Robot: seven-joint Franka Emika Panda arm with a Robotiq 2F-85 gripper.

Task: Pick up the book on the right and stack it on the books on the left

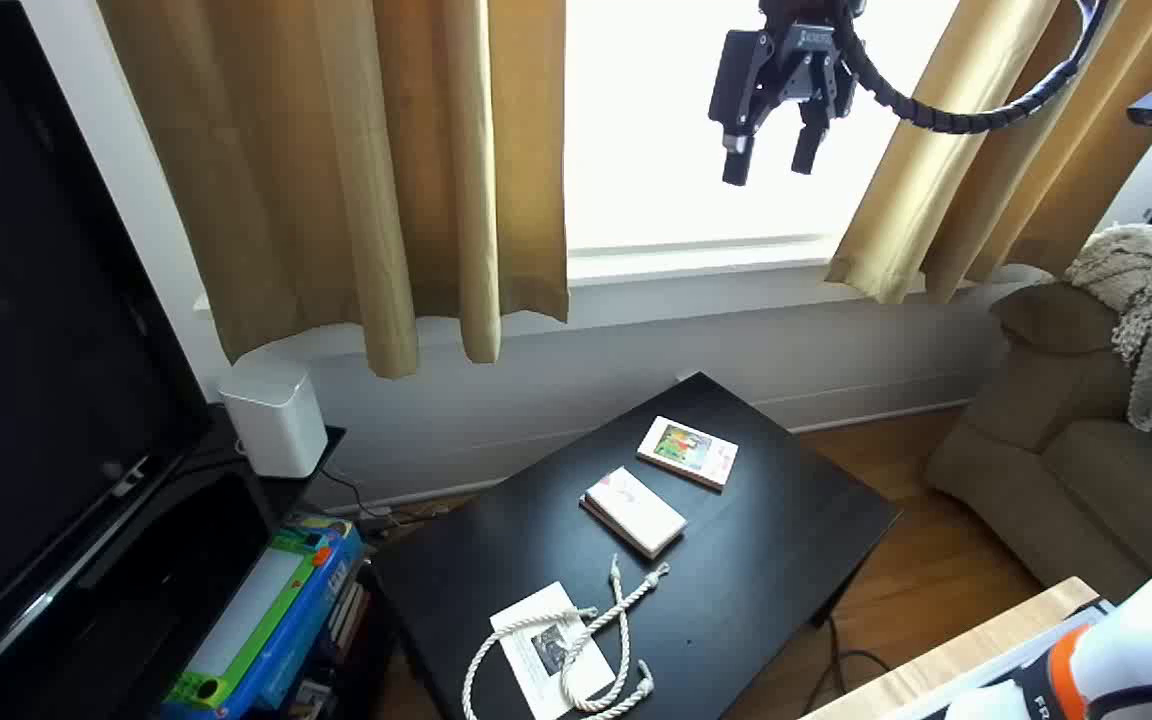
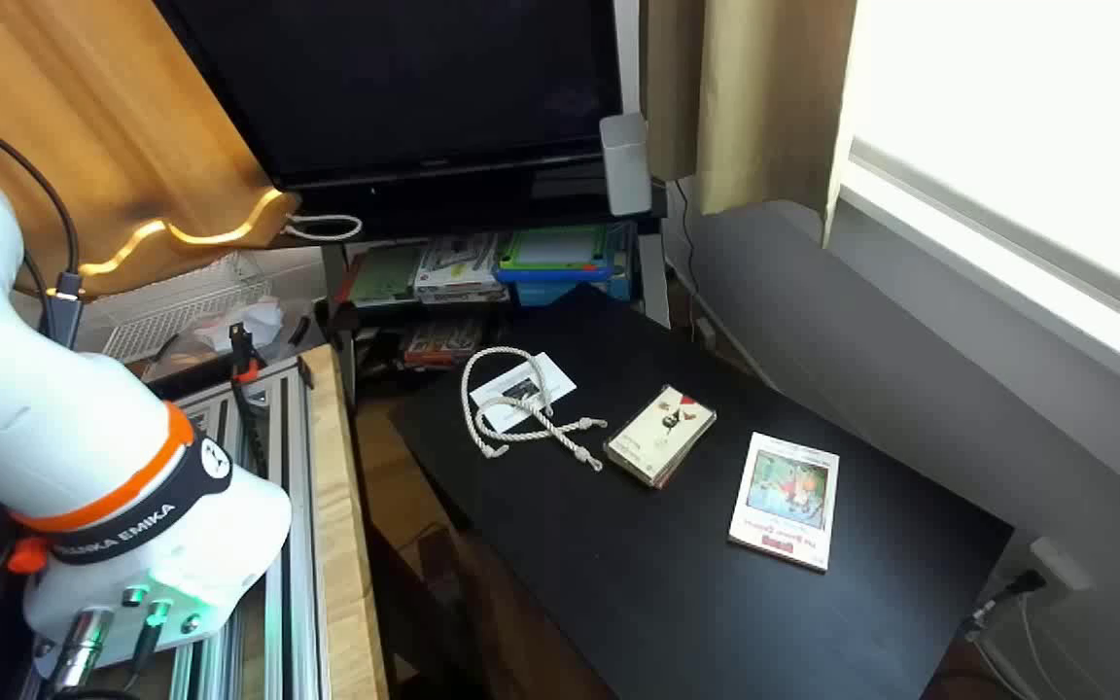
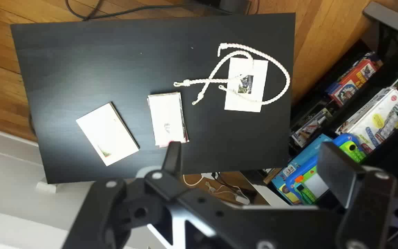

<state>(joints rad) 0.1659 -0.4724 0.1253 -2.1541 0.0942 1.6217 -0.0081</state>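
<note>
A single book with a colourful cover picture lies flat on the black table. It shows in both exterior views (image 1: pixel 688 452) (image 2: pixel 786 500) and, with its cover washed out by glare, in the wrist view (image 3: pixel 107 134). A small stack of cream-covered books lies beside it, apart from it, in both exterior views (image 1: pixel 636 508) (image 2: pixel 662 436) and in the wrist view (image 3: pixel 167 117). My gripper is open and empty, high above the table in front of the window in an exterior view (image 1: pixel 770 165). Its spread fingers also show in the wrist view (image 3: pixel 252 148).
The black table (image 1: pixel 766 560) also bears a white rope (image 2: pixel 469 389) lying over a white printed sheet (image 3: pixel 242 105). A television (image 2: pixel 424 87), a white box-shaped device (image 1: pixel 276 425) and a shelf of toys stand beyond one end. Curtains, a window and a wall run along one side.
</note>
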